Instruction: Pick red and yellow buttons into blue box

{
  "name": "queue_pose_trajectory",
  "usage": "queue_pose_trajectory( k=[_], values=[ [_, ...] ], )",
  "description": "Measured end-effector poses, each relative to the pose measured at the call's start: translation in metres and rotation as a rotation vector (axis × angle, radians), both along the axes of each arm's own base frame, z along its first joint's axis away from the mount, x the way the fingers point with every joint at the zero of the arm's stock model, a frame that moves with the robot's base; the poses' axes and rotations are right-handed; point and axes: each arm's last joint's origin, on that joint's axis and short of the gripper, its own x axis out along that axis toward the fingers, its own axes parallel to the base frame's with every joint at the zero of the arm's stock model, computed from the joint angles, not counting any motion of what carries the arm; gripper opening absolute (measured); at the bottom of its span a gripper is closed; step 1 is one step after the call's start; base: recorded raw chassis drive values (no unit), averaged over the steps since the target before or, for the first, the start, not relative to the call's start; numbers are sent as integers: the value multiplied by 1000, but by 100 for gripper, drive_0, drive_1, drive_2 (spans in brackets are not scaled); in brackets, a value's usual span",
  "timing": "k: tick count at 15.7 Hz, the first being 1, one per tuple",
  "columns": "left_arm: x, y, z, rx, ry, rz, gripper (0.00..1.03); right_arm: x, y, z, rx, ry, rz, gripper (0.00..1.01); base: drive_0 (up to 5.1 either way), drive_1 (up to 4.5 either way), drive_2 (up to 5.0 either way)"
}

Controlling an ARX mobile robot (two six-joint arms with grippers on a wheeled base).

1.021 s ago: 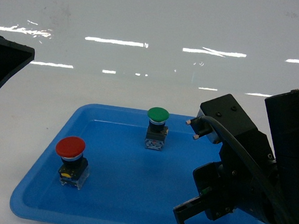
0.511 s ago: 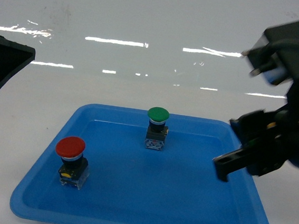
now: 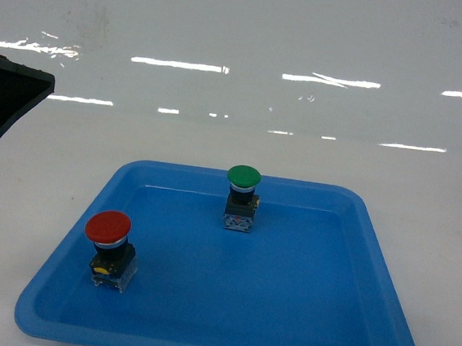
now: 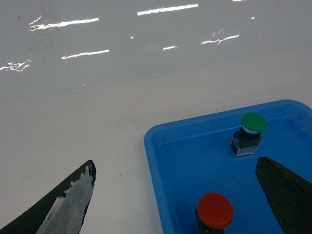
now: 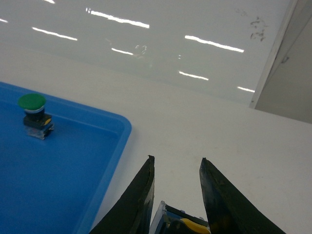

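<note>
My right claw (image 5: 175, 195) sits above the white desk (image 5: 204, 131), just right of the shallow blue tray (image 5: 97, 161). Its two dark fingers (image 5: 139, 200) stand narrow, and between them at the near edge of my right wrist view I see a clear base and a bit of yellow: the yellow button (image 5: 183, 225), clamped in my grip. Only a sliver of it shows. The head view does not catch this claw at all.

My left claw (image 4: 175, 204) hangs wide apart with nothing in it, one finger (image 4: 63, 204) over the bare desk left of the tray, the other over the tray's right part. Between them, near the bottom of that view, stands the red button (image 4: 214, 210). In the head view it sits upright in the tray's near left part, red cap on top, black body and clear base below.

The green button (image 3: 242, 197) stands upright toward the tray's far side, well apart from the red one.

The blue box is in none of my views.
</note>
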Motion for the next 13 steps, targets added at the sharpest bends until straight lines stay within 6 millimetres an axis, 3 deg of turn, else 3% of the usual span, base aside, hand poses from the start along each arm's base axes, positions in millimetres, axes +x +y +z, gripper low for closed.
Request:
queue_pose_trajectory(
  k=[1,3,8,13],
  values=[
    [0,0,0,0,0,0,98,-17,-5,-4,13,-12,-8,27,0,0,0],
    [0,0,0,0,0,0,98,-30,-15,-8,31,-17,-54,27,0,0,0],
    [0,-1,-1,4,12,-1,98,-34,-15,-10,57,-2,-92,27,0,0,0],
    [17,-23,-5,35,108,-61,98,-34,-15,-10,58,-1,-94,27,0,0,0]
  ],
)
